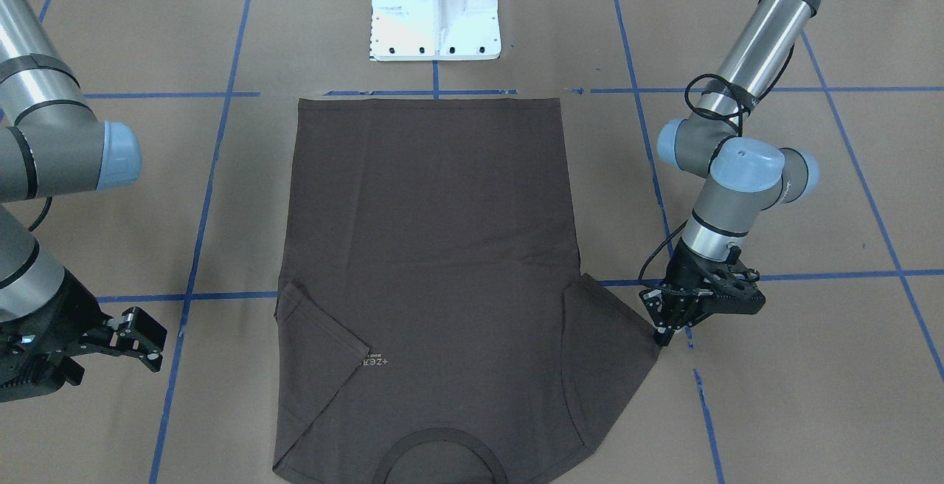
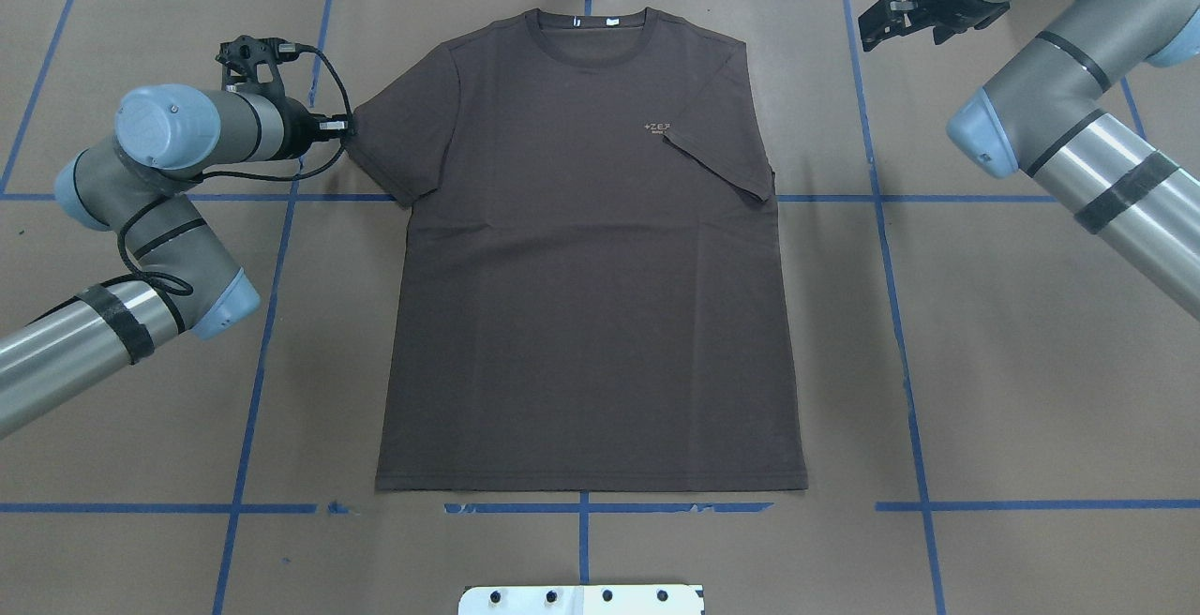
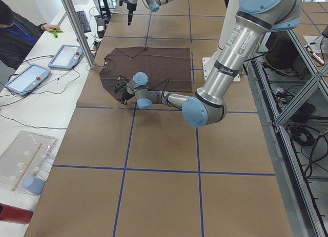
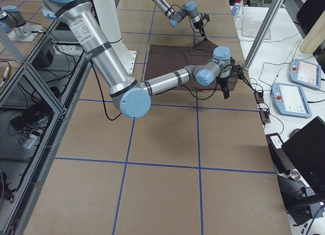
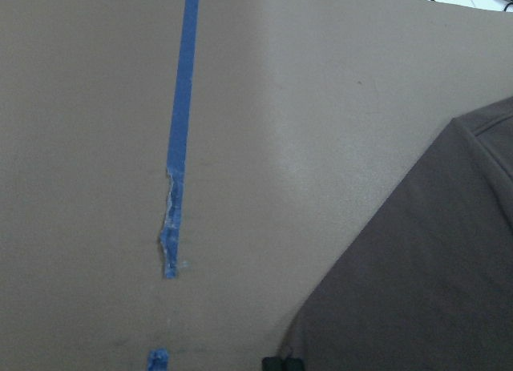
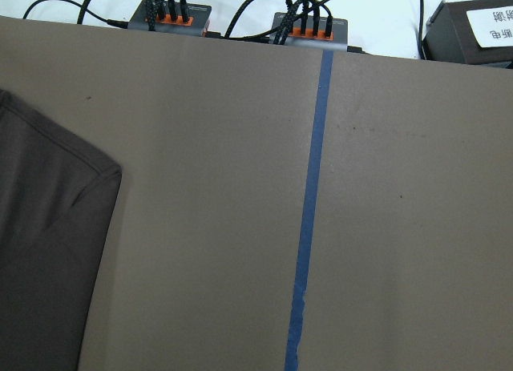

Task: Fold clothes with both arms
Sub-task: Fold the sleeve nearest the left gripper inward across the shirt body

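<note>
The dark brown T-shirt (image 2: 591, 296) lies flat and face up in the middle of the paper-covered table (image 2: 984, 362), its collar (image 2: 586, 43) on the side away from the robot and its hem toward the white pedestal. The sleeve on the robot's right (image 2: 722, 156) is turned in over the chest, touching the small logo (image 2: 658, 127). The sleeve on the robot's left (image 1: 612, 314) is spread out on the paper. The left gripper (image 1: 661, 335) points down at the outer corner of that sleeve's cuff, jaws drawn narrow; I cannot tell whether any cloth is caught between them. The right gripper (image 2: 872, 22) hangs with its jaws apart, holding nothing, above bare paper well clear of the shirt. The step in hand looks like turning in the left sleeve. The likely fault is a poor bite so near the edge: the tips may slip off, or take only one layer, and the sleeve would drop back rumpled. Pulling with nothing pinning the body could also drag the whole shirt askew, and tips pressed this low might snag the paper.
</note>
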Controlling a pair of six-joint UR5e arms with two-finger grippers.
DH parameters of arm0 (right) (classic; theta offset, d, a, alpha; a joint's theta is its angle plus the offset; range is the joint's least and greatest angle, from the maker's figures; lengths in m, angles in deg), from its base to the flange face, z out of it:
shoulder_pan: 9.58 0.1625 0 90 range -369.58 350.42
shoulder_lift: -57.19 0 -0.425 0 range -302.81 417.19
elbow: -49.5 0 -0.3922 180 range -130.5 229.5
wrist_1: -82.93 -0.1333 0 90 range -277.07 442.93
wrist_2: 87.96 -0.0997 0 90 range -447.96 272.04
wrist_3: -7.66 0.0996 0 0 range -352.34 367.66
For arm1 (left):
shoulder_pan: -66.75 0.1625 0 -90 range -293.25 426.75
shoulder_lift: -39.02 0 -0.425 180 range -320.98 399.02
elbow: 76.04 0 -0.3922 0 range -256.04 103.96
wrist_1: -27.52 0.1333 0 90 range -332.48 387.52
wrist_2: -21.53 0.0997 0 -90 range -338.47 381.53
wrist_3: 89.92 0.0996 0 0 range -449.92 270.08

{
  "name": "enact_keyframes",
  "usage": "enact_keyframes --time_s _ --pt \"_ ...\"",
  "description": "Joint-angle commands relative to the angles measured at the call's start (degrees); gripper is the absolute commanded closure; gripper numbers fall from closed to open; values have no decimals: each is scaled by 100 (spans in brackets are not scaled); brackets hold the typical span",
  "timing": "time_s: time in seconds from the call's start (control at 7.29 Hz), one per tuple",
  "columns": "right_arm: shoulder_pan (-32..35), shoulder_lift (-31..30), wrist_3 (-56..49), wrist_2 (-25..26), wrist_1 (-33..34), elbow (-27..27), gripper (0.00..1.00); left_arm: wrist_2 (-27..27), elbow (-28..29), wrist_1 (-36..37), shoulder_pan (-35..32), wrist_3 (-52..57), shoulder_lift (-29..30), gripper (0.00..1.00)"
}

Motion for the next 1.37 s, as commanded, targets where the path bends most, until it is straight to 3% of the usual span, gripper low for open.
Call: enact_keyframes --time_s 0.0,0.27,0.55,0.96,1.1,1.23 --pt "0 -6 9 0 0 0 0 -7 -90 297 11 -42 251 100" --pt "0 -6 18 9 -9 9 0 -16 -693 1602 28 -173 630 100" --pt "-9 3 35 9 -9 9 0 2 -820 2783 273 -673 1305 100" --pt "-26 11 70 9 -9 9 0 37 -348 2805 319 -719 1701 100" --pt "-26 11 79 17 0 9 0 167 -145 2796 336 -754 1877 79" --pt "-26 20 79 18 0 0 0 169 -178 2778 336 -267 1844 1"
